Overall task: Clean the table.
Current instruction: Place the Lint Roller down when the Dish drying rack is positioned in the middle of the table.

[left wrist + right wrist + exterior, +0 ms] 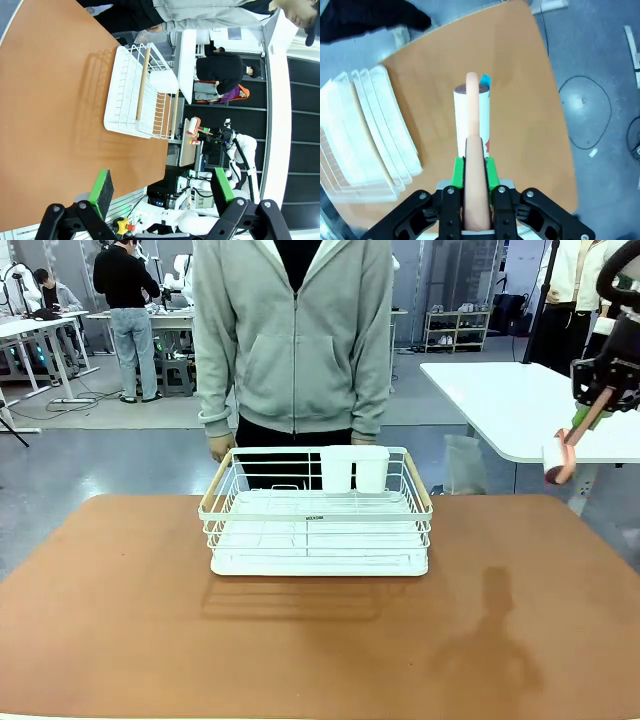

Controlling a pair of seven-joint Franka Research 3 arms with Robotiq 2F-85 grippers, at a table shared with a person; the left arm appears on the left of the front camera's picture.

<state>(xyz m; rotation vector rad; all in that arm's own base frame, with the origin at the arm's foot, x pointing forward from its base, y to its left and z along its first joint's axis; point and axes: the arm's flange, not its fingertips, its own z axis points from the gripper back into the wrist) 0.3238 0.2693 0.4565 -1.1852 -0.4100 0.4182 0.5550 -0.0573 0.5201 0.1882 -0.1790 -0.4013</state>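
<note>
Roller work comes next, I judge: my right hand (475, 172) is clamped tight on the pink handle of a lint roller (558, 460), held high off the right of the white wire rack (318, 512). The desk (120, 630) spreads bare around that rack. I'd lower the white drum flat beside the rack and roll toward me. My left hand (162, 192) hovers wide open, holding nothing.

White wire rack (318, 512) on table (120, 620), right end effector (597, 405) gripping lint roller (562, 452)
</note>
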